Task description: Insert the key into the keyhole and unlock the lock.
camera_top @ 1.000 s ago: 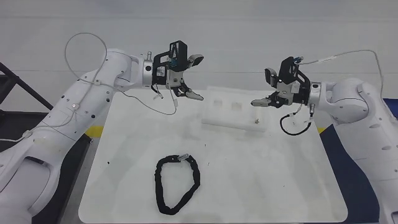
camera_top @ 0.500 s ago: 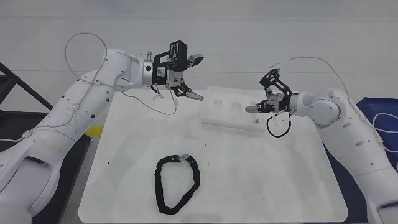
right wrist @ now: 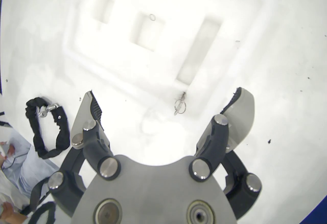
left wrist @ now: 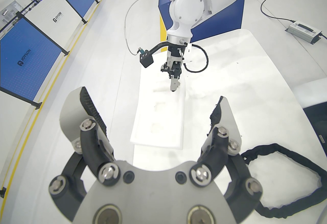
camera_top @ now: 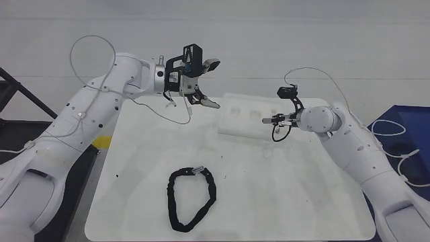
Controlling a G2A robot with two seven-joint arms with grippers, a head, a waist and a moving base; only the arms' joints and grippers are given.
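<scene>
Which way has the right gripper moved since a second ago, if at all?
Yes. The right gripper has swung inward over the foam tray, toward its middle, and now points down.

White table (camera_top: pixel 282 188), rounded corners. White foam tray (camera_top: pixel 248 126) lying flat near far edge, about mid-width. Black fabric-sleeved chain lock (camera_top: pixel 191 198) coiled in closed loop toward near-left area, well apart from tray.

A white foam tray (camera_top: pixel 235 129) lies on the white table (camera_top: pixel 282 195).
</scene>
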